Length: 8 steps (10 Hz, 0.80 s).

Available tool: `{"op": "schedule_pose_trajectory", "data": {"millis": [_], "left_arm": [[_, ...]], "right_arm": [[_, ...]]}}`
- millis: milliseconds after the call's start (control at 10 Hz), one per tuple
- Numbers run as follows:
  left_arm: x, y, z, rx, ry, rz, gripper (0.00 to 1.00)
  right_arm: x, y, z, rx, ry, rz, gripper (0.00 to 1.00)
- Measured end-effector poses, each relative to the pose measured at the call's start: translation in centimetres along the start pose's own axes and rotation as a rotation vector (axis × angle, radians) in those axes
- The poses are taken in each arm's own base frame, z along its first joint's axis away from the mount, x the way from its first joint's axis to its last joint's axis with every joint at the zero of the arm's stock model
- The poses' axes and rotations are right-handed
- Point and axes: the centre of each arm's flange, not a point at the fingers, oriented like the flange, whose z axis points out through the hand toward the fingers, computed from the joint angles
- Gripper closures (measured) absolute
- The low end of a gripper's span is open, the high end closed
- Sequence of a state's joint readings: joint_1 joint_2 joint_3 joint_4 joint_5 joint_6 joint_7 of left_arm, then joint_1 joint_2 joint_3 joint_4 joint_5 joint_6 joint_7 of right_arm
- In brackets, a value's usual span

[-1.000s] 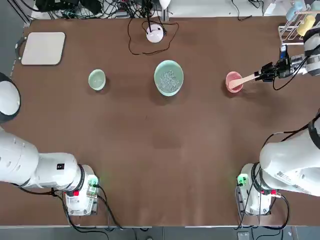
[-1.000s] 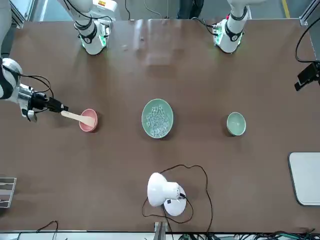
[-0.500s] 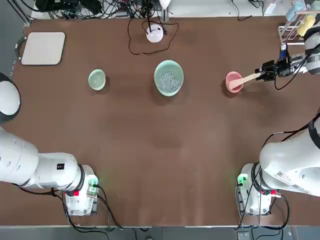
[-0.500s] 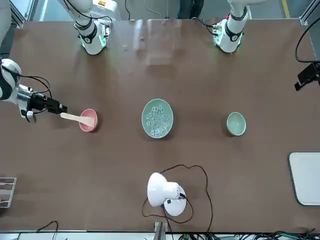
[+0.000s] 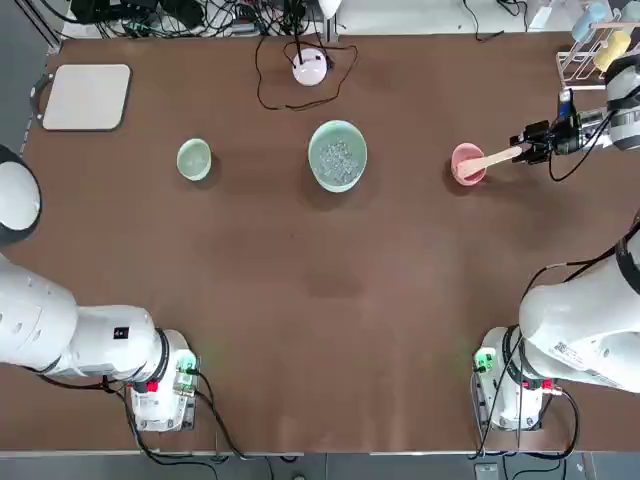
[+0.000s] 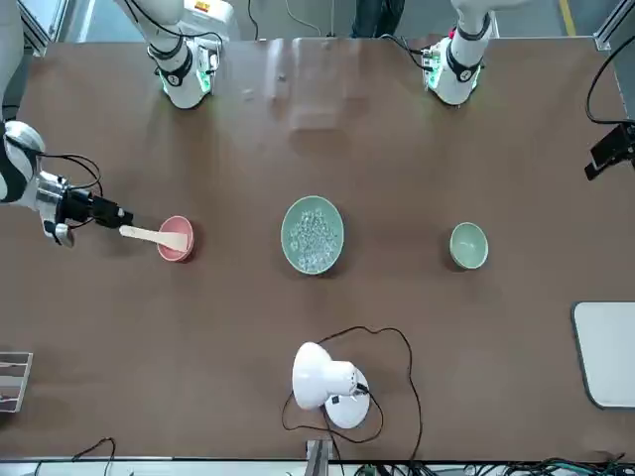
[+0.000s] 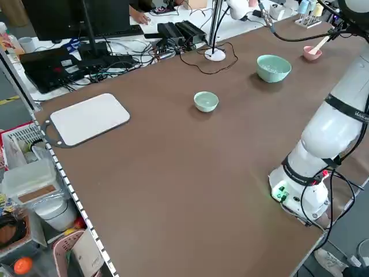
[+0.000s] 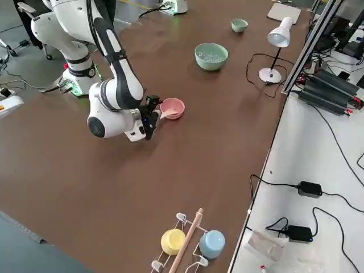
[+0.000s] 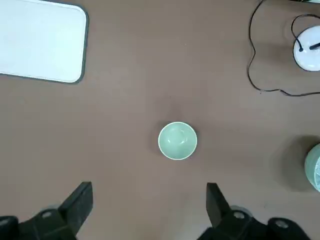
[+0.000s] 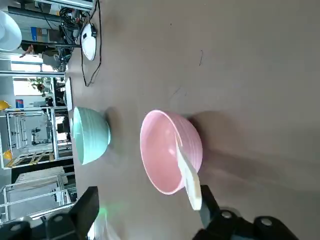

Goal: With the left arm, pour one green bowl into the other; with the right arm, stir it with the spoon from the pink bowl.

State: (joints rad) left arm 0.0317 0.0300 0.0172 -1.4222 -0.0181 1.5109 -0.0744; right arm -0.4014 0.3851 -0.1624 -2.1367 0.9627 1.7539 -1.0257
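- The matte brown bench (image 5: 320, 300) is carrying everything.
- The wide teal bowl (image 5: 337, 154) is sitting upper centre, holding pale granules.
- The right gripper (image 5: 527, 143), upper right, is spreading wide around the flat wooden spoon (image 5: 490, 158) handle.
- The left gripper (image 9: 149, 207) is hovering wide open.
- The round pink bowl (image 5: 466, 164) is cradling the spoon.
- The smooth mint bowl (image 5: 194, 158) is sitting upper left.

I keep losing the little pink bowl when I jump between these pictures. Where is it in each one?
Top view: pink bowl, right of the big teal bowl.
Front view, left of the teal bowl.
Left side view, far upper right.
Right side view, centre, by the right gripper.
Left wrist view: not in it.
Right wrist view, centre.
Shared landmark: the wooden spoon resting in it.
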Motion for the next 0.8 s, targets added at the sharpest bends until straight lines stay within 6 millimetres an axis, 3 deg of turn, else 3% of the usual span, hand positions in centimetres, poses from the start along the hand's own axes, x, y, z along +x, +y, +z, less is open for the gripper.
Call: {"op": "schedule_pose_trajectory", "data": {"millis": [300,800], "left_arm": [[0.0,0.0,0.0,0.000,0.000,0.000,0.00],[0.2,0.0,0.4,0.001,-0.007,0.000,0.00]], "right_arm": [[0.3,0.3,0.2,0.007,0.007,0.005,0.01],[2.6,-1.3,-1.3,-0.036,0.004,0.066,0.00]]}}
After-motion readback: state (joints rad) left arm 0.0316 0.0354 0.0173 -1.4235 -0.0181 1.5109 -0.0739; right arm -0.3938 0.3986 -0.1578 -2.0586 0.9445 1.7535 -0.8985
